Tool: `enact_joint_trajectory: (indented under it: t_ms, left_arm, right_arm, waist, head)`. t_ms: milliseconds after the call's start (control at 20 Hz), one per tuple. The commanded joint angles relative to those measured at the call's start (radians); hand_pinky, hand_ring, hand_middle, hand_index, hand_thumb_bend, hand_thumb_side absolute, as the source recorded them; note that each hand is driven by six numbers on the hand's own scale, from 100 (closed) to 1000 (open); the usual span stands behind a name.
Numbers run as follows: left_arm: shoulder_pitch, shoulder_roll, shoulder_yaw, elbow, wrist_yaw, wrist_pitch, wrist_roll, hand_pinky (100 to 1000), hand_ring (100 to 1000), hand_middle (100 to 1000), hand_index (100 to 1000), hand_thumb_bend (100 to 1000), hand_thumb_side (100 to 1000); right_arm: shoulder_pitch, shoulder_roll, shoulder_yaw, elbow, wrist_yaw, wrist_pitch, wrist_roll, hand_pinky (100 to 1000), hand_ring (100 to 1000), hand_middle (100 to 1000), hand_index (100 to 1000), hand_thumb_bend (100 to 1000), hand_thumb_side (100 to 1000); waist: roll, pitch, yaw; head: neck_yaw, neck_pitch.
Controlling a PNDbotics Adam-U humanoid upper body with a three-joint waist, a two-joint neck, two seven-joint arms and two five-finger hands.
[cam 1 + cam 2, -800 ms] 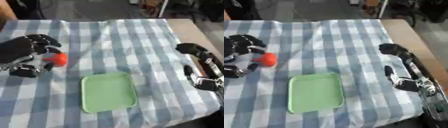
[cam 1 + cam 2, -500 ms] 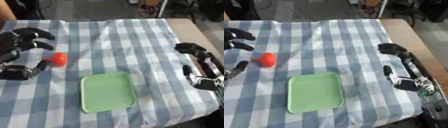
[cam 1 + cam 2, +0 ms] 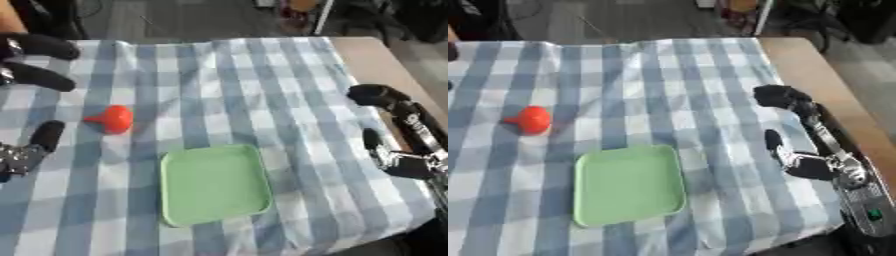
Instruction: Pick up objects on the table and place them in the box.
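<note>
A: Left hand (image 3: 35, 75) sat at the left edge, fingers spread wide, thumb low near the cloth, nothing in it. We read it as released, with the gap facing the red object (image 3: 112, 119).

B: Contact with the object?

A: None. The red thing lay on the checked cloth (image 3: 227, 90) just beside the thumb, apart from it. Round body with a small spout or stem pointing left; we couldn't identify it further.

B: Right hand?

A: Right hand (image 3: 798, 150) hovered above the cloth near the table's right edge, fingers relaxed, empty. We took it as parked, since the object was well over on the left hand's side.

B: And the box?

A: We saw no box, only a shallow green tray (image 3: 214, 184) near the front middle, empty. It sat between the hands, near the object, so the carry looked short.

B: Task status?

A: Object not yet picked or placed, in our judgement.
</note>
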Motion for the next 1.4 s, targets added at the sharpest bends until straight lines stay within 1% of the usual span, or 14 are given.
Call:
enact_joint_trajectory:
  t_ms: [50,950,1250,1400]
  left_arm:
    - [-0.007,0.027,0.019,-0.017,0.017,0.002,-0.007,868,874,853,784,279,263]
    - [-0.008,0.042,0.015,-0.017,-0.01,-0.007,-0.016,877,873,849,796,297,265]
    - [-0.014,0.071,0.004,-0.014,-0.067,-0.016,-0.033,887,871,842,824,345,275]
    - [-0.023,0.081,0.0,0.031,-0.13,-0.024,-0.033,888,871,844,837,352,306]
  right_arm:
    - [-0.002,-0.015,-0.011,-0.009,0.004,-0.169,0.162,836,839,864,857,100,436]
    - [-0.002,-0.015,-0.011,-0.009,0.005,-0.169,0.162,836,839,863,855,100,432]
    - [-0.002,-0.016,-0.009,-0.008,0.003,-0.169,0.165,836,838,863,855,100,438]
    - [-0.003,-0.016,-0.009,-0.008,0.002,-0.169,0.167,836,839,863,855,100,437]
  waist:
    - [0.006,-0.016,0.001]
    - [0.008,-0.016,0.0]
    - [0.01,-0.017,-0.003]
    - [0.01,-0.017,-0.002]
  head:
    - [-0.012,-0.002]
    - [-0.014,-0.005]
    - [-0.013,-0.005]
    - [-0.012,-0.006]
